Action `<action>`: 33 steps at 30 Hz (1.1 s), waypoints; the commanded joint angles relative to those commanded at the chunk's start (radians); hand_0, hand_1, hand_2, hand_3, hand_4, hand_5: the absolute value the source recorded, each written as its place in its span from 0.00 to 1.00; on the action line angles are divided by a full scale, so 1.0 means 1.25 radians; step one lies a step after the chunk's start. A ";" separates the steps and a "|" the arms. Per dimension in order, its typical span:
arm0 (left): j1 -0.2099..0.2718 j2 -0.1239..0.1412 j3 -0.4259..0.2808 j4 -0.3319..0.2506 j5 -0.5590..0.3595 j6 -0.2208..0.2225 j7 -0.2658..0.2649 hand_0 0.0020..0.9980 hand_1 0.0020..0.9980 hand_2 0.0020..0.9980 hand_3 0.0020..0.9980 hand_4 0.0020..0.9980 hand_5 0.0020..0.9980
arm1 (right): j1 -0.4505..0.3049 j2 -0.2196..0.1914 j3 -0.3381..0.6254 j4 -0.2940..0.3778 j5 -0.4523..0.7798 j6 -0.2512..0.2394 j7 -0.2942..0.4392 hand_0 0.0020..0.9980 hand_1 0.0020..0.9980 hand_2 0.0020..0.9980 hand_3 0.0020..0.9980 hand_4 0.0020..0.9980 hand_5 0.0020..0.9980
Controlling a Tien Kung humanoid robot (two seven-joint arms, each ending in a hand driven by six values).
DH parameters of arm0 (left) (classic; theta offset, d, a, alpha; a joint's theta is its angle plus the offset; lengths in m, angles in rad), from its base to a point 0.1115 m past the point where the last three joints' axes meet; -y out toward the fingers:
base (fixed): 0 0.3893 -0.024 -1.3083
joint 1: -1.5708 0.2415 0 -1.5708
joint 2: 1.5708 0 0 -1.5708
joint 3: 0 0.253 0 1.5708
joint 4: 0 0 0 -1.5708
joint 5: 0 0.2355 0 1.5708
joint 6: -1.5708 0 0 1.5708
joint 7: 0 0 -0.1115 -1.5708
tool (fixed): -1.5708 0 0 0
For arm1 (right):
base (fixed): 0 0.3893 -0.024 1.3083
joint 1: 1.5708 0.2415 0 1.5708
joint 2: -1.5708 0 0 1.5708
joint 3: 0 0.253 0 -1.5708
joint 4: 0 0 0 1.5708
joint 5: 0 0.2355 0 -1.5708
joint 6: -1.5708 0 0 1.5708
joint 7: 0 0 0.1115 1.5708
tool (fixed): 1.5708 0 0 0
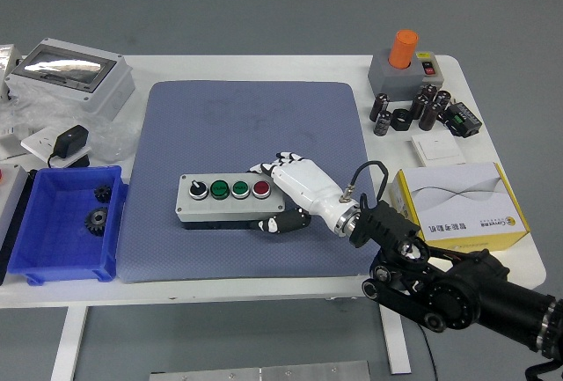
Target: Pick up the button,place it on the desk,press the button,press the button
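A grey button box (227, 198) with a black selector knob, two green buttons and one red button lies on the blue-grey mat (255, 117). My right hand (280, 194), white with black fingertips, grips the box's right end: fingers over the far edge, thumb (280, 223) against the near side. The right arm comes in from the lower right. The left arm is out of view.
A blue bin (63, 223) with gears stands at the left. A grey enclosure (66, 77) and a black adapter (70, 143) are at the back left. A yellow-edged box (457, 201), an orange-topped switch (403, 64) and black capacitors (427, 108) are at the right.
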 joint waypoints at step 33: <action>0.003 -0.001 0.007 -0.001 -0.010 -0.011 0.016 0.72 0.70 0.68 0.81 0.46 0.86 | -0.008 -0.067 0.017 0.119 0.178 0.077 0.001 1.00 0.92 1.00 1.00 0.88 0.27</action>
